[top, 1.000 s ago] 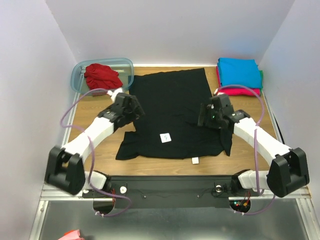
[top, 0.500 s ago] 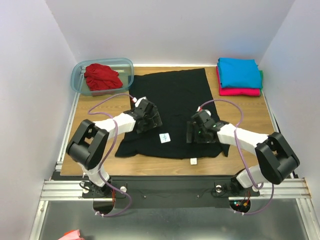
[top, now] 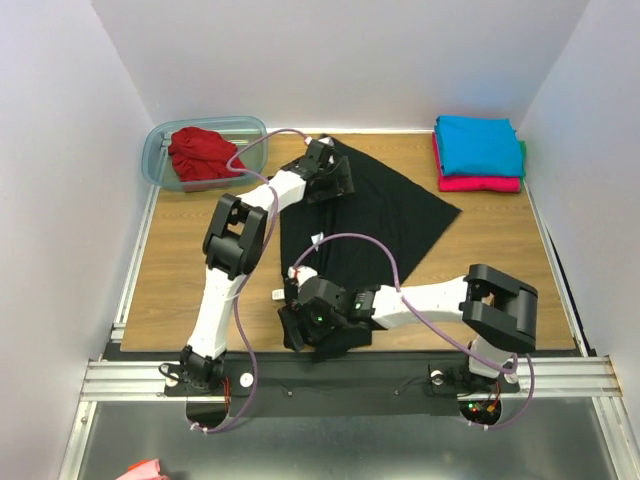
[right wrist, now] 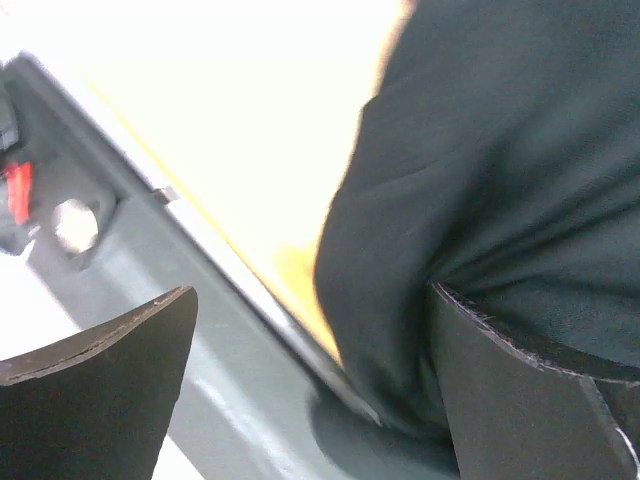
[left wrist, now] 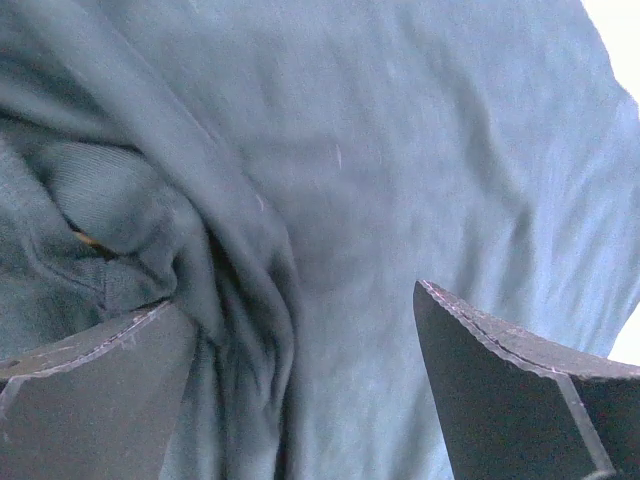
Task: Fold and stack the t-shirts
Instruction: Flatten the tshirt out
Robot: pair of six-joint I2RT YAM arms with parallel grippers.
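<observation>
Shows black t-shirt [top: 385,215] slanting from upper centre to bottom centre of top view, left gripper [left wrist: 295,295] on its upper tip, right gripper [right wrist: 310,288] on its lower end, both with fingers spread, red t-shirt [top: 203,152] in tub [top: 157,146] upper left, turquoise t-shirt [top: 478,142] on magenta t-shirt [top: 480,184] upper right.

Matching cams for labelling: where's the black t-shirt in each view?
Top external: black t-shirt lies diagonally across the table, from near the tub to the near edge.
Left wrist: it fills nearly the whole frame, bunched at left.
Right wrist: right half, reaching over the near edge.
Shared landmark: near-edge rail, in top external and right wrist; left wrist shows almost only cloth.
</observation>
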